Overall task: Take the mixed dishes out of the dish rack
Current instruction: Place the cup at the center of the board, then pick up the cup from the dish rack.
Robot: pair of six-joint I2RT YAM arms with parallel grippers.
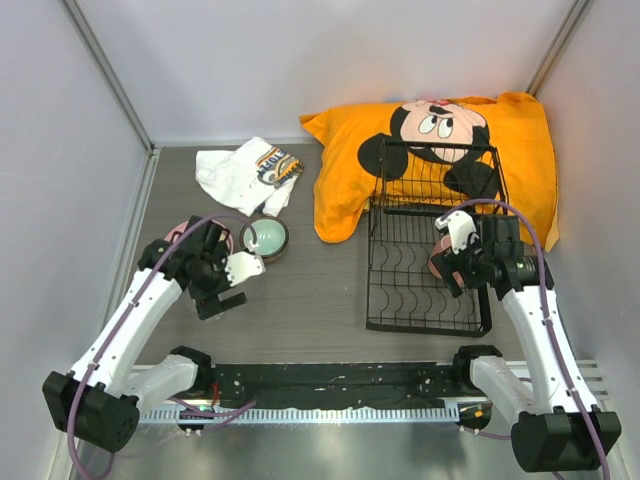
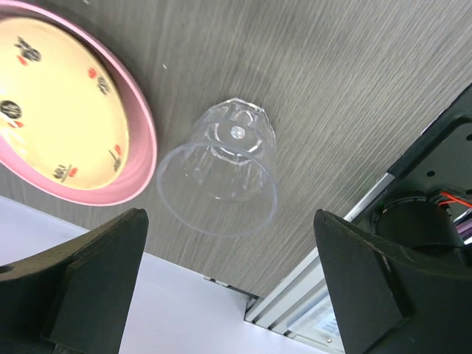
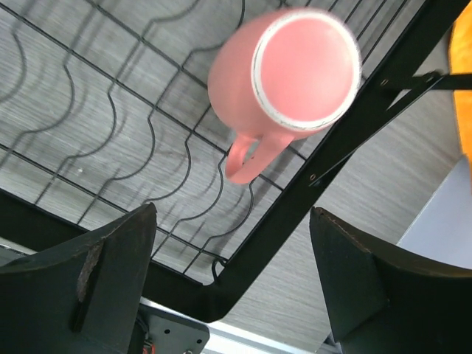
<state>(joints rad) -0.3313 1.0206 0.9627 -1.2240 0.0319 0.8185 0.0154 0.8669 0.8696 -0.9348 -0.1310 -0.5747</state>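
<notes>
A small clear glass [image 2: 221,173] stands upright on the table, just ahead of my left gripper [image 2: 236,295], which is open with nothing between its fingers [image 2: 96,287]. The pink plate [image 2: 66,110] lies flat beside the glass, and the left arm partly hides that plate [image 1: 178,232] in the top view. A pink handled mug [image 3: 287,81] sits on the black wire dish rack [image 3: 332,147]. My right gripper [image 3: 236,287] hovers open above the rack's near right corner, apart from the mug. In the top view the right gripper [image 1: 452,270] covers most of the mug [image 1: 437,262].
A pale green bowl nested in a brown bowl [image 1: 266,237] sits on the table beside my left gripper [image 1: 222,292]. A crumpled white cloth [image 1: 245,175] lies behind it. An orange cartoon pillow [image 1: 345,180] lies under the dish rack's [image 1: 420,290] far end. Walls close in on three sides.
</notes>
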